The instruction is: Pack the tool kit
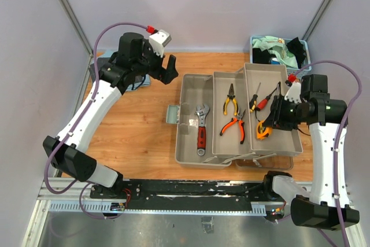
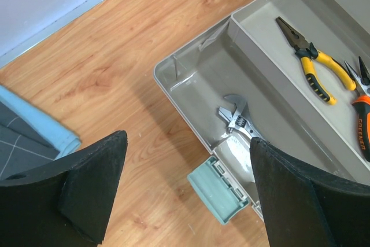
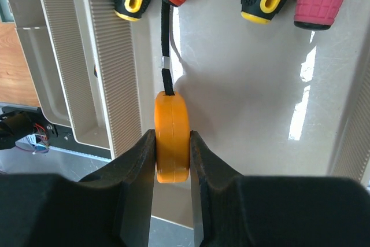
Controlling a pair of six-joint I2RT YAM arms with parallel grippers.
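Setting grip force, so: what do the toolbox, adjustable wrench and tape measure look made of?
Toolbox: grey-beige moulded plastic, probably; matte, faintly reflective, ribbed walls. Adjustable wrench: shiny bare metal head; red handle, likely a rubbery sleeve. Tape measure: smooth, glossy orange casing, plastic by its look.

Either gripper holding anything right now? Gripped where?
Right gripper holds the orange tape measure, pinched across its two flat faces. Left gripper is open, holding nothing.
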